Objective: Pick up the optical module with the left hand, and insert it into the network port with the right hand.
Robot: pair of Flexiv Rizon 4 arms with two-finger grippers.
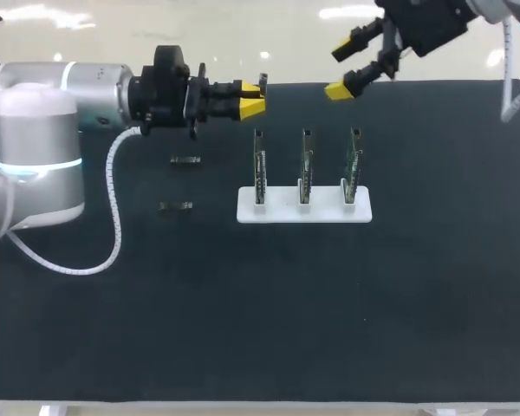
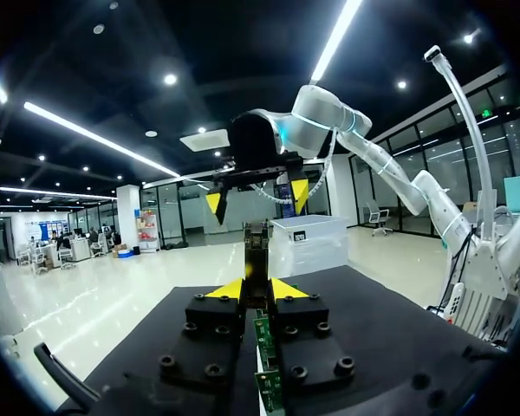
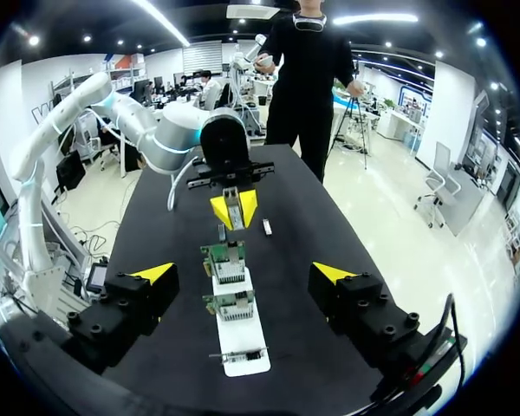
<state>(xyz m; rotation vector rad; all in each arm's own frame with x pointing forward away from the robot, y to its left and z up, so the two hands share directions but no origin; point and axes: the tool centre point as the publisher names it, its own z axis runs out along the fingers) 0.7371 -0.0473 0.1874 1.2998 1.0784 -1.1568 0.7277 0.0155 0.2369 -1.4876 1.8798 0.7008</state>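
We've got the slim silvery metal optical module (image 3: pixel 232 203) pinched in our left fingers (image 1: pixel 251 107), right fingers (image 1: pixel 339 89) spread wide, insertion not yet done.

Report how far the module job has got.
Done: the left hand is shut on an optical module, lifted off the table. In hand: it holds it out toward the right hand, which is open and empty. Left: handover, then insertion into a port on the boards in the white stand.

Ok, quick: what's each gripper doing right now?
Left gripper: shut on the optical module.
Right gripper: open, holding nothing.
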